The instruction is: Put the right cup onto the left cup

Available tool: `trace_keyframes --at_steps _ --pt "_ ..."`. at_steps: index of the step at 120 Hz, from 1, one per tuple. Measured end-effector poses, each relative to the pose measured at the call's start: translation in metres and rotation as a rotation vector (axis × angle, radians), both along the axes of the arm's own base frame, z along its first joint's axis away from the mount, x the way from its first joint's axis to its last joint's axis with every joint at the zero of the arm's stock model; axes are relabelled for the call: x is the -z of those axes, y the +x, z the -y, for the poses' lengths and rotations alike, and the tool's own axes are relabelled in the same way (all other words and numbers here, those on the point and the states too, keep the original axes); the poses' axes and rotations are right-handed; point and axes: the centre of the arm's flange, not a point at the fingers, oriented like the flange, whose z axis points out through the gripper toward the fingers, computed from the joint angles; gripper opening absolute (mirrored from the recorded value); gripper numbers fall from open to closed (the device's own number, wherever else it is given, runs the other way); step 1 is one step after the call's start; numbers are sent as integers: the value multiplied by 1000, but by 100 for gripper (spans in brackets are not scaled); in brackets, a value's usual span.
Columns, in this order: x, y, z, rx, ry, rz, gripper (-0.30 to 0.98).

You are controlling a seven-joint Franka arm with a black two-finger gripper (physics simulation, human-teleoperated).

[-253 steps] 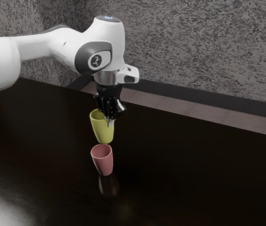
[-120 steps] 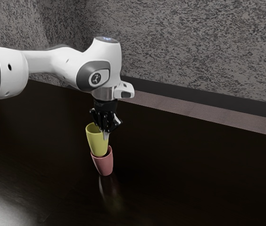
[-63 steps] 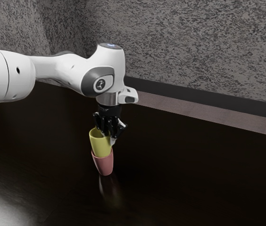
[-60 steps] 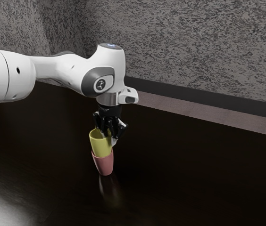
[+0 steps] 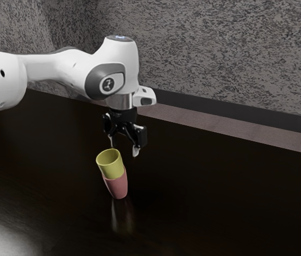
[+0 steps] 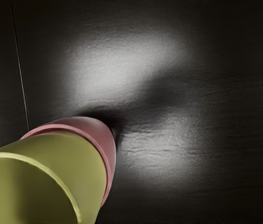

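Our pincer (image 5: 124, 148): released, above the cups. One yellow cup (image 5: 111, 166): leaning, nested in one pink cup (image 5: 118, 188) on the surface (image 5: 220, 208).

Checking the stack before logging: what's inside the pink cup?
The yellow cup sits in the pink cup, its lower part hidden by the pink side. Whether anything else lies beneath it can't be seen.
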Motion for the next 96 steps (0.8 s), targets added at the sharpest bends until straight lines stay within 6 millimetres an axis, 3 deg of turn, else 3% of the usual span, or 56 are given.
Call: trace_keyframes --at_steps 45,65,96 --pt "-82 -33 8 43 -44 80 67" --pt "-106 -45 6 81 -47 83 68" --pt "-130 -48 -48 47 -18 74 68"
